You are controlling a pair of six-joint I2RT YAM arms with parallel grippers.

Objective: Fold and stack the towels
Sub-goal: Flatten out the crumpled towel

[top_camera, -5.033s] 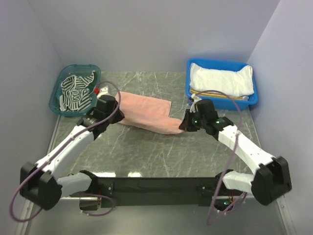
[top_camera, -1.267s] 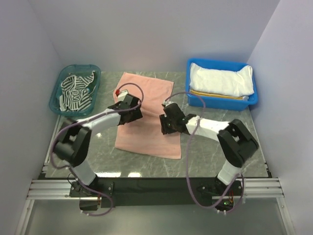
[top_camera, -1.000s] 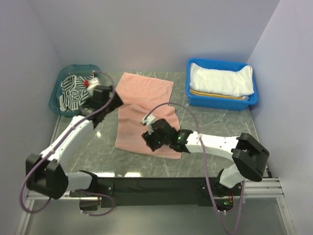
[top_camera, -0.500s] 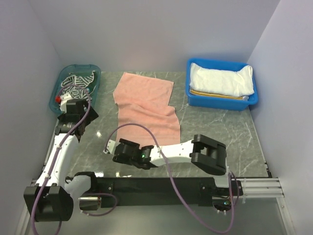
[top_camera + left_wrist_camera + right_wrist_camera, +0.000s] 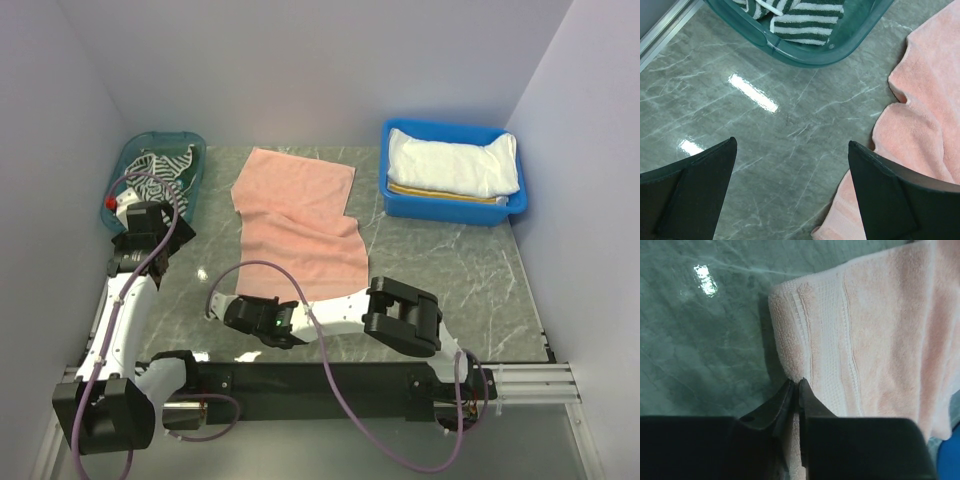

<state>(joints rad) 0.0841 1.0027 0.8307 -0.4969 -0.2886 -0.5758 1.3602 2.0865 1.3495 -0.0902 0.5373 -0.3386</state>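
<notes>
Hem of the pink towel (image 5: pixel 880 340) sits right at the tips of my right claw (image 5: pixel 797 384). Its jaws are pressed almost together and appear to be pinching that near short edge (only a sliver of gap shows between them). The corner lies just ahead of the tips. The rest of the cloth spreads off to the claw's right, its long axis running away from the hem. I judge the fold wants this edge carried across the towel along that axis.

My left claw (image 5: pixel 792 150) hangs spread wide over bare table (image 5: pixel 715 75); the towel's side edge is off to its right, not touching. Ahead of it stands the teal basket (image 5: pixel 805 55) holding the dark-striped towel (image 5: pixel 805 25). Well behind my right claw, the blue bin (image 5: pixel 450 210) holds the white towel (image 5: pixel 455 165). Nothing lies on the pink cloth itself.
</notes>
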